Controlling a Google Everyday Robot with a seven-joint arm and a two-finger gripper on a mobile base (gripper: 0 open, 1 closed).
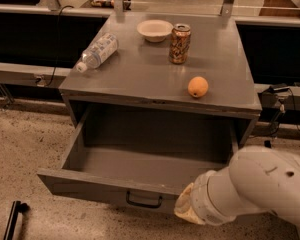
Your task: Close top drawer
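Top drawer [97,186] is pulled well out of the cabinet [140,76], its front hanging far forward, dark handle [144,200] at the centre of that front; the gripper [185,211] is down low before the cabinet, right up at the drawer front just right of the handle, bulky white arm [260,184] behind it; open or closed, cannot tell; on the cabinet top, a white bowl [155,30] at the back, a can [180,44] just beside it, an orange [198,87] towards the front right, a plastic bottle [96,52] lying on its side at the left
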